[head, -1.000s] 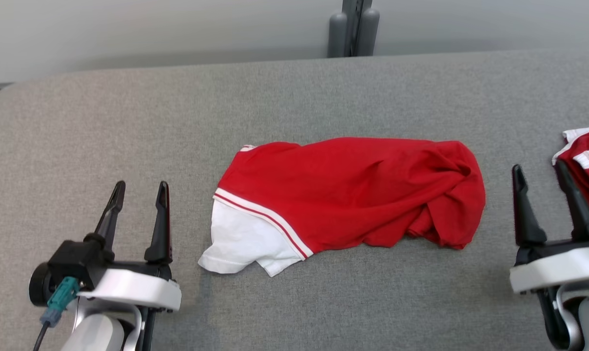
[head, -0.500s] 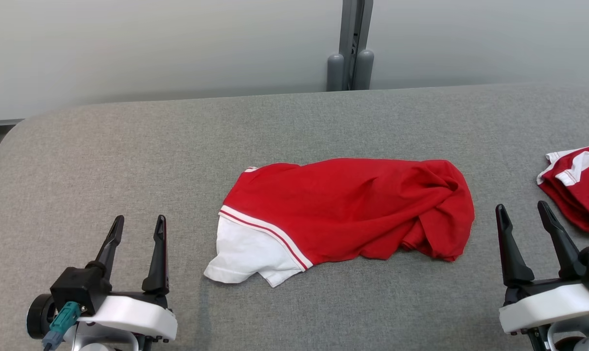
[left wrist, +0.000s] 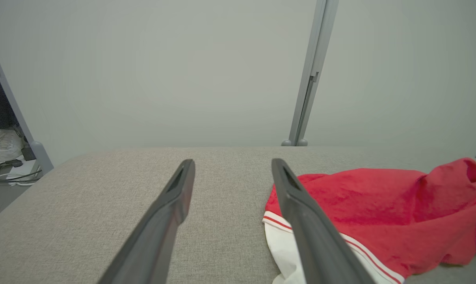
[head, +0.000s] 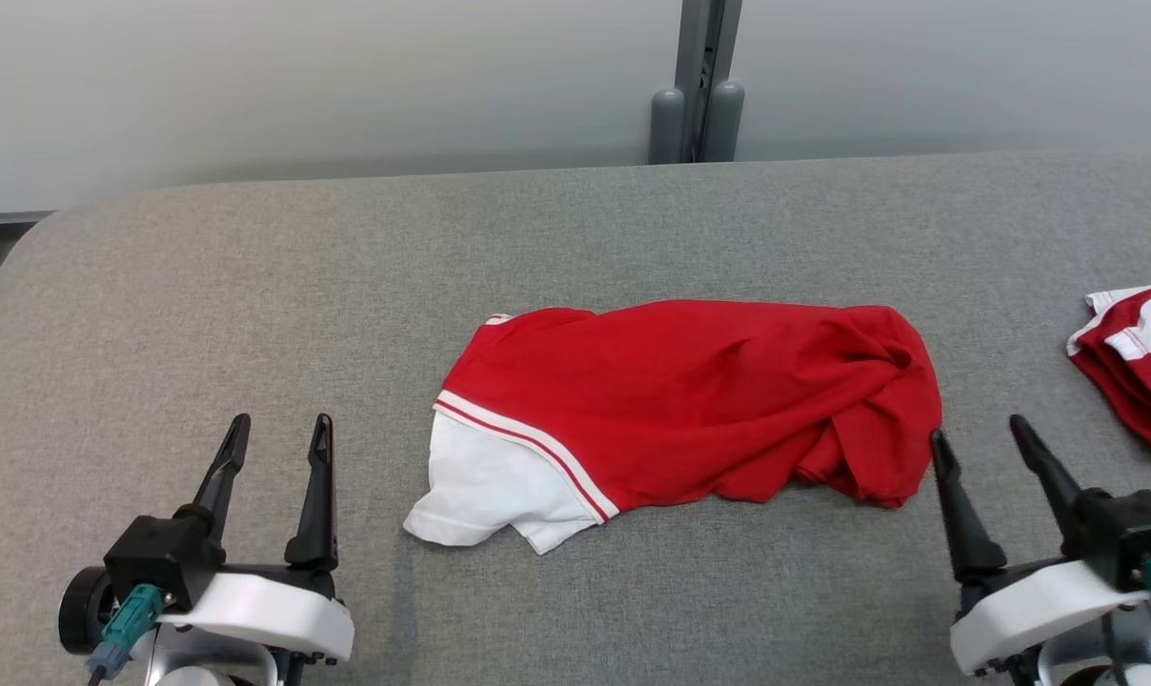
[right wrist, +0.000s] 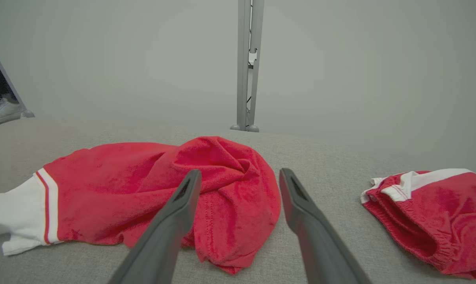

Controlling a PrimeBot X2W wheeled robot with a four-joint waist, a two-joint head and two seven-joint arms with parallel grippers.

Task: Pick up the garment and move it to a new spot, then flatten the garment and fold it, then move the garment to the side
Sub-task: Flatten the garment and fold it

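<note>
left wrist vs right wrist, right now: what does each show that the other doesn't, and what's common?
Left wrist, not right: open left gripper, cables on the floor beyond the table's corner. Right wrist, not left: open right gripper, a second red garment lying apart. Both: the crumpled red garment with white sleeve, grey table, grey post behind.

Bare grey padded surface (head: 252, 267) ahead of left gripper (head: 282, 421): free lane to far edge. Garment (head: 690, 400) heaped mid-surface, its right end just beside right gripper (head: 978, 429). Bare gap between garment and 2nd red garment (head: 1133, 362) at right edge. Grey post (head: 697, 86) and wall (head: 347, 86) close off far side.
</note>
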